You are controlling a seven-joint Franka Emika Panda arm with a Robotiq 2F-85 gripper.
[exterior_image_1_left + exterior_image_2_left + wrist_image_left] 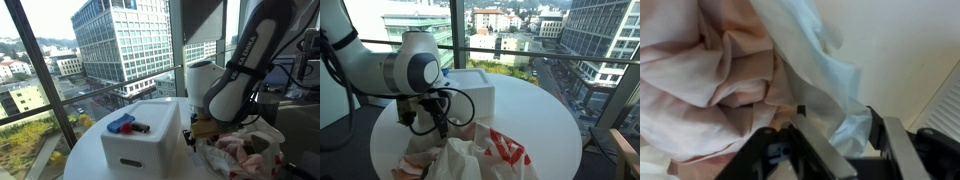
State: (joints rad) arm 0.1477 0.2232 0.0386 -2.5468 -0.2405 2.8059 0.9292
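Observation:
My gripper (852, 135) hangs low over a round white table (545, 110), between a white box (140, 145) and a heap of pink cloth (710, 70) in a thin white plastic bag (820, 55). The fingers stand apart, with a flap of the bag between them. The gripper shows in both exterior views (200, 128) (440, 125), right beside the box (475, 90) and at the edge of the bag (485, 150) (240, 150). A blue and red item (120, 123) and a dark item (141, 128) lie on top of the box.
Floor-to-ceiling windows with dark frames (45, 80) stand close behind the table, with city buildings beyond. The robot's arm (380, 65) reaches across the table's side. A chair edge (625, 150) is near the table.

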